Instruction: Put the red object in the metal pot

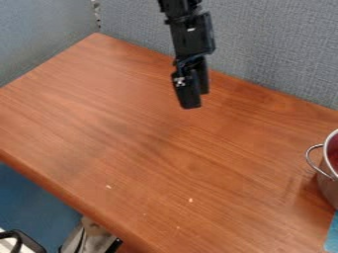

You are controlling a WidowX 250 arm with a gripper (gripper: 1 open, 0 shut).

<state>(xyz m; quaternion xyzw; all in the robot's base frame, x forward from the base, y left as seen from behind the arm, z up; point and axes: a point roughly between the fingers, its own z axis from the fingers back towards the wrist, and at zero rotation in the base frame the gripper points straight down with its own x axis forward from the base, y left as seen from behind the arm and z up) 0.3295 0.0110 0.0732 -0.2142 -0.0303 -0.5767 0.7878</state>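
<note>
Grey fabric partition (46, 35): at the far left, with more of it running behind the table across the far side.
Blue surface (30, 208): low on the left, beyond the table's edge.
Black cable (19, 235): curled at the near left corner, beside something pale that I can't make out.
Reddish-brown wooden table (145, 143): fills the middle, its grain showing.
Pale specks (109, 186): 2 small ones on the near part of the wood.
Black robot gripper (191, 103): at the far side, right of the middle, pointing down, well apart from the pot.
Fingers: apart, with nothing seen between them.
Shiny silver-grey metal pot (326, 176): at the right, cut off by the view, its thin looped handle on the left side.
Red object (334, 152): something red shows inside the pot; its shape I can't tell.
Light blue patch (333, 235): near right corner.
</note>
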